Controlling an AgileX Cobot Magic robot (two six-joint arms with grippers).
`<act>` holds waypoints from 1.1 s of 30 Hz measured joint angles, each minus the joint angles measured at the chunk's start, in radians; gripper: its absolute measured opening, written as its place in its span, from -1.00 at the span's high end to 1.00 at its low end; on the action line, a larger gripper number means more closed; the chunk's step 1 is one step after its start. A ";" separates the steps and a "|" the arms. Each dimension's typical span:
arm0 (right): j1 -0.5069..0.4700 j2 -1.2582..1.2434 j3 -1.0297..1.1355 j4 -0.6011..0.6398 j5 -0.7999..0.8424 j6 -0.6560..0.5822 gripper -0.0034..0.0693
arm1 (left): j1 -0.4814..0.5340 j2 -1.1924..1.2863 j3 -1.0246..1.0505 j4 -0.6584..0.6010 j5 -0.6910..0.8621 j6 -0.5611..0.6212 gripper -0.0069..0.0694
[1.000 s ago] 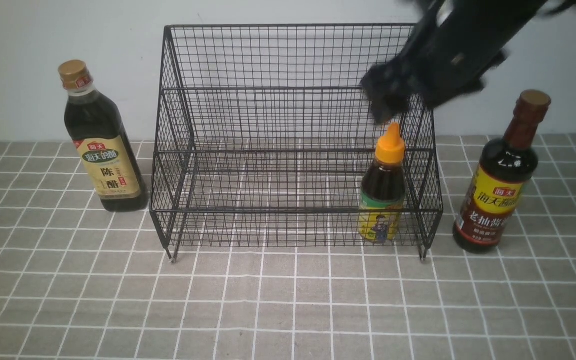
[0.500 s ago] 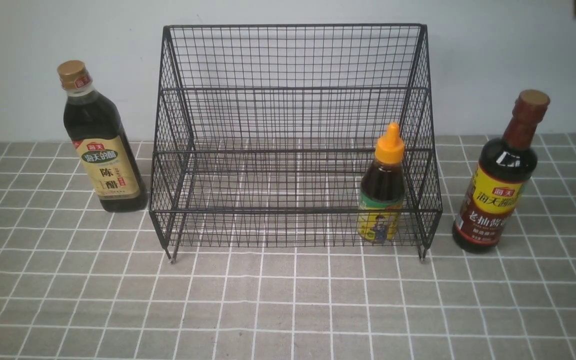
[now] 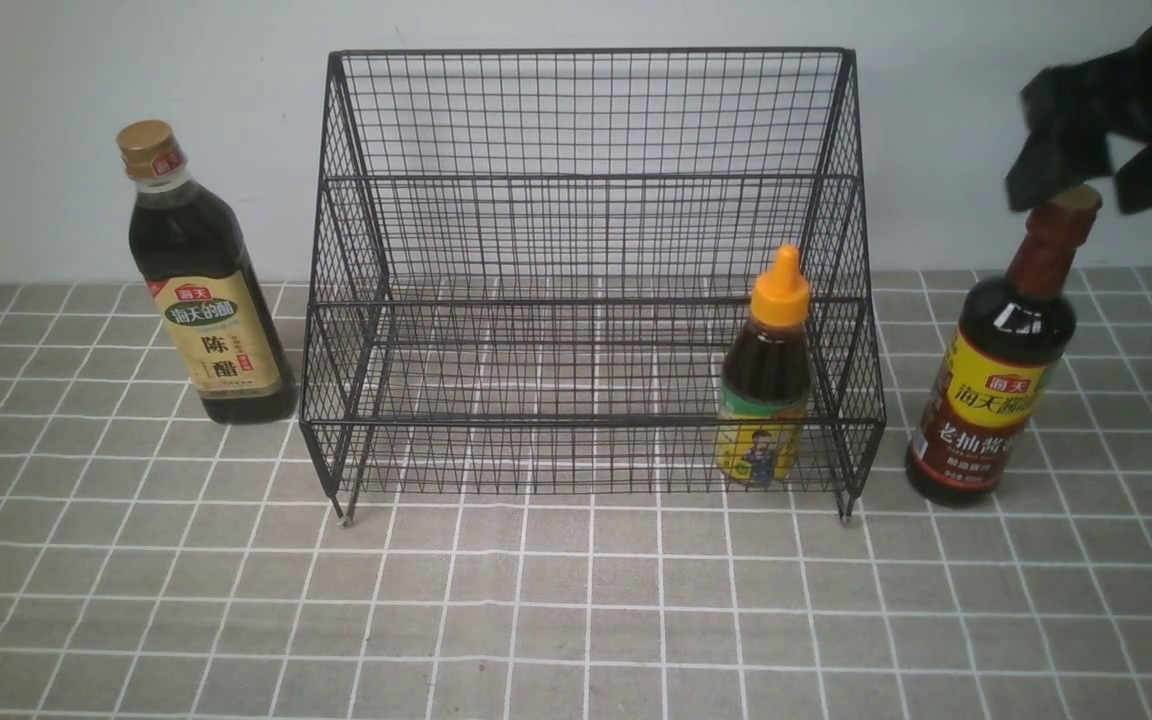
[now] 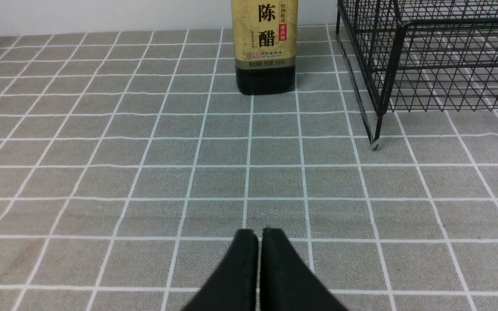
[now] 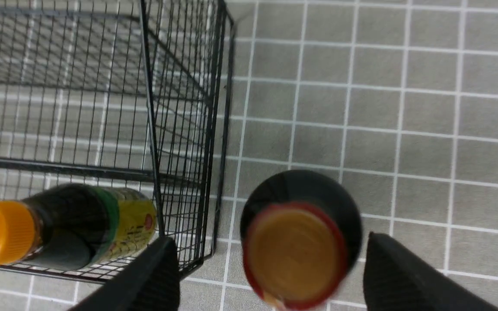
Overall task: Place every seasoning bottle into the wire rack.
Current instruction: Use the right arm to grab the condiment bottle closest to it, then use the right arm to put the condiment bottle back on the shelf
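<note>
**A:** Where do the bottles stand?

**B:** The short dark-liquid bottle with an orange nozzle cap and green-yellow label (image 3: pixel 764 380) is upright in the large black wire-mesh stepped rack (image 3: pixel 536 422), on the lowest shelf at its right end. The tall gold-capped bottle with a beige label (image 3: pixel 206 300) stands on the grey tiled table (image 3: pixel 576 620), just left of the rack. The tall brown-capped bottle with a yellow-red label (image 3: pixel 996 390) stands just right of it.

**A:** And the grippers?

**B:** The right gripper (image 3: pixel 1076 198) hangs over the brown cap, spread wide, one finger on each side with a gap showing. The left gripper (image 4: pixel 255 242) is low over the table, facing the gold-capped bottle and well apart from it, fingers pressed together on nothing.
</note>
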 joint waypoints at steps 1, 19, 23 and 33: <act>0.001 0.012 0.000 -0.008 0.000 0.005 -0.51 | 0.000 0.000 0.000 0.000 0.000 0.000 0.84; 0.006 0.096 -0.001 -0.082 -0.013 -0.011 0.15 | 0.000 0.000 0.000 0.000 0.000 0.017 0.84; 0.009 0.088 -0.001 -0.077 -0.010 -0.046 0.15 | 0.000 0.000 0.000 0.000 0.000 0.017 0.84; 0.011 0.025 -0.078 -0.074 0.052 -0.054 0.15 | 0.000 0.000 0.000 0.000 0.000 0.017 0.84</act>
